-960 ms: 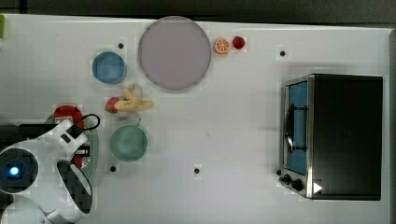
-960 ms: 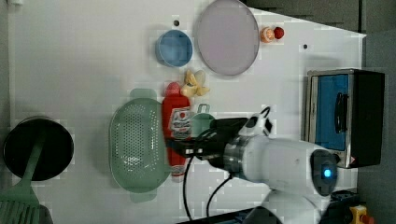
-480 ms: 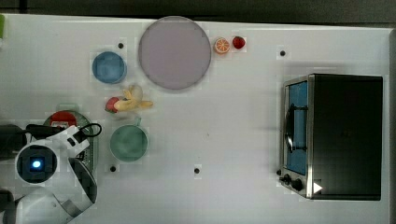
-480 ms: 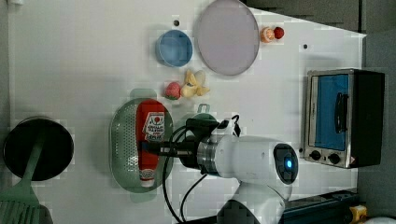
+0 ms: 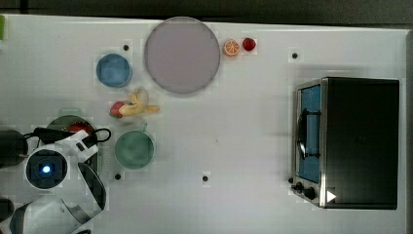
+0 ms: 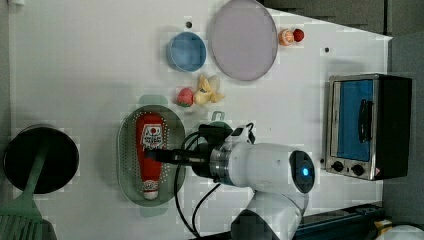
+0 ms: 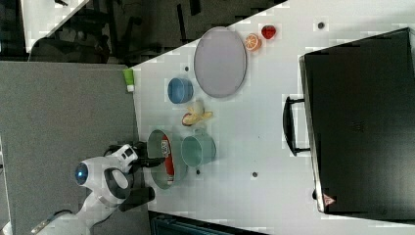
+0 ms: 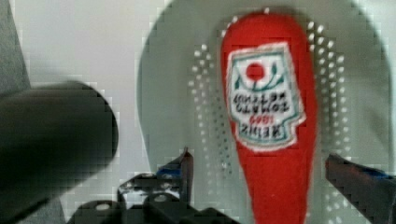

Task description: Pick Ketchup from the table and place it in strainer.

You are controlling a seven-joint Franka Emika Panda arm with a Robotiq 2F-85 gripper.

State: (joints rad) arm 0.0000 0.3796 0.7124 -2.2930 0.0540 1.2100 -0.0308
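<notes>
So the hand [image 8: 259, 170] just let go, fingers now spread either side of the Ketchup [image 6: 149, 152], which lies flat in the strainer [image 6: 126, 165] instead of on the desk [image 6: 90, 60]. Placement looks basically done.

There is one red Ketchup [image 6: 149, 150] bottle and one green strainer [image 6: 125, 150]. There is one blue bowl [image 6: 186, 51], one green cup [image 5: 134, 149] and one big round plate [image 6: 243, 39]. There is one banana [image 6: 208, 92], one strawberry [image 6: 184, 96], one orange slice [image 5: 231, 47] and one small red fruit [image 5: 249, 44]. There is one toaster oven [image 6: 367, 126] and one black pot [image 6: 41, 159].
</notes>
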